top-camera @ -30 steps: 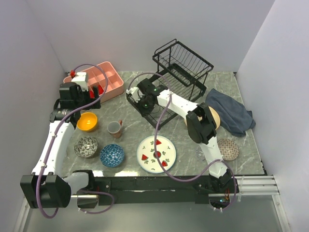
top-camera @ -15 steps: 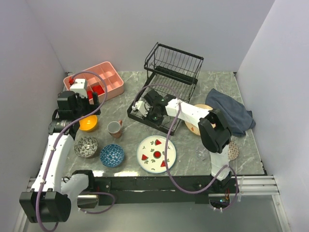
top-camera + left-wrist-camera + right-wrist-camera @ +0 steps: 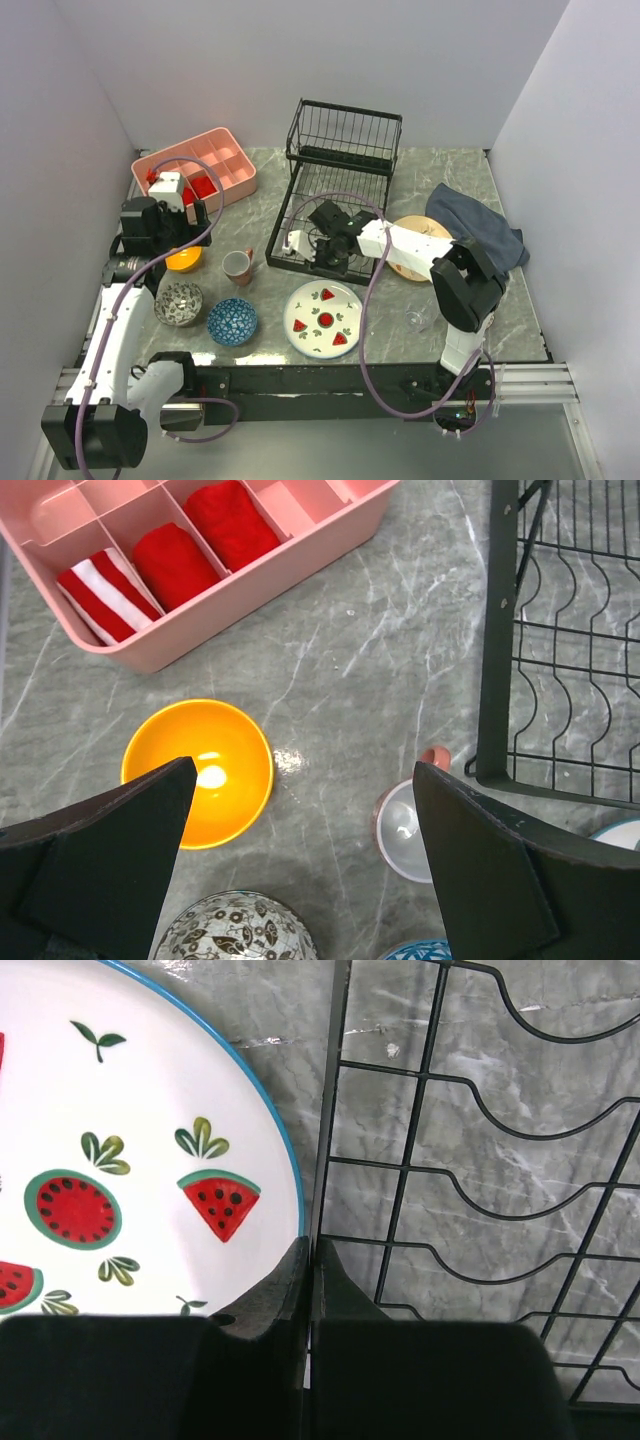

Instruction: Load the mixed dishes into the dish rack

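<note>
Grey marble desk point(image 3: 258, 205), plain white walls all round. The right arm is stretched low across the middle, forearm angled leftward, wrist bent down at the near edge of the black wire dish rack point(image 3: 345, 150). Its hand point(image 3: 310, 1260) is pinched together on the rack's front frame wire (the watermelon-slice plate point(image 3: 130, 1160) lies just beside that wire, flat on the marble). Over on the left, the other arm rises from its base and folds forward, its hand point(image 3: 305, 780) pointing forward and down with fingers spread wide, gripping nothing. Below it sits the orange bowl point(image 3: 200, 770), with the terracotta cup point(image 3: 405, 825) nearer the rack and the pink tray point(image 3: 300, 550) beyond.
</note>
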`<action>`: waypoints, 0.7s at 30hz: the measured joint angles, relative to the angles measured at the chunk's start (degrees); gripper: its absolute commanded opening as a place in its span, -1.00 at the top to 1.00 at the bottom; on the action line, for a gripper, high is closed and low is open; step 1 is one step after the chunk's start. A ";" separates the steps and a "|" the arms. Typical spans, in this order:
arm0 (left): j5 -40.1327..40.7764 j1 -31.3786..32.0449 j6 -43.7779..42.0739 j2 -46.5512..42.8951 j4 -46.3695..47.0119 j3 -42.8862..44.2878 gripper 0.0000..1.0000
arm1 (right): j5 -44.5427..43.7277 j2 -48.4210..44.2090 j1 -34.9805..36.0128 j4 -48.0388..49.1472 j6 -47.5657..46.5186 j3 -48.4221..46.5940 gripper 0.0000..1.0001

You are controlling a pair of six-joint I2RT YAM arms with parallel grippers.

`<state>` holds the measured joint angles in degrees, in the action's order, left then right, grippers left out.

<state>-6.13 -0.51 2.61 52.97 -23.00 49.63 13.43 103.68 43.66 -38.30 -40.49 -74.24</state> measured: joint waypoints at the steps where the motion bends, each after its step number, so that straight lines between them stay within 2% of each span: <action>1: -0.28 0.02 0.00 0.02 0.00 -0.07 -0.93 | 0.44 0.11 -0.46 -0.11 -0.09 -0.13 1.00; 10: -2.25 0.02 -0.26 1.95 0.07 -0.11 -0.93 | 4.02 1.95 -6.36 -1.95 -4.59 -2.40 1.00; 18: -3.28 0.02 -0.48 3.89 1.51 -0.11 -0.93 | 5.05 -0.37 -10.14 0.48 -10.16 1.18 1.00; 21: -3.61 0.02 -0.48 4.24 1.99 -0.11 -0.93 | 5.46 -0.52 -10.99 0.61 -10.84 1.46 0.93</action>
<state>-9.74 -0.49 2.13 57.21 -21.02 49.52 18.90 103.15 32.67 -37.69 -51.33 -72.77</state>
